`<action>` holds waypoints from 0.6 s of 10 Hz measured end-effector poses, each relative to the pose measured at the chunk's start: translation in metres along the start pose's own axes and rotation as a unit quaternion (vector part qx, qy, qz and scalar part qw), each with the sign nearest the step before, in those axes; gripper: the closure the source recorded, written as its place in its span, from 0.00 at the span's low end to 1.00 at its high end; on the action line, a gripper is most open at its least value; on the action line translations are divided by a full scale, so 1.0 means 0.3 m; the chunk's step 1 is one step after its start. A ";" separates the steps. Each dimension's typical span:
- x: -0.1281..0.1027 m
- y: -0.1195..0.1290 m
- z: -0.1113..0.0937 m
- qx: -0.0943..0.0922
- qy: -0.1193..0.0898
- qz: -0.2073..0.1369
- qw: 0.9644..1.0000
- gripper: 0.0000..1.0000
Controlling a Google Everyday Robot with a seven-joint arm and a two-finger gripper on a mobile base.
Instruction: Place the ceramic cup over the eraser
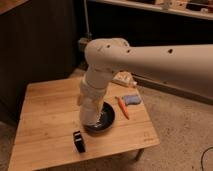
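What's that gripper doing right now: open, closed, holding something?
Gripper: closed on the ceramic cup, over the black bowl's left rim, behind the eraser.

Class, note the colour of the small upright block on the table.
Black; the eraser shows best in the camera view. The tool hangs over the bowl.

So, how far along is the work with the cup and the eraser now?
Done: the ceramic cup looks lifted, at the gripper over the black bowl's left rim. In hand: it hangs behind and right of the eraser. Left: the eraser stands uncovered; the cup must go down over it.
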 end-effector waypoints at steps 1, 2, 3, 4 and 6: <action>-0.006 -0.017 0.006 0.000 -0.008 -0.009 1.000 1.00; -0.019 -0.054 0.022 -0.003 -0.021 -0.020 1.000 1.00; -0.037 -0.113 0.049 -0.005 -0.039 -0.036 0.999 1.00; -0.058 -0.149 0.069 -0.006 -0.054 -0.049 0.997 1.00; -0.124 -0.197 0.121 -0.005 -0.088 -0.083 0.993 1.00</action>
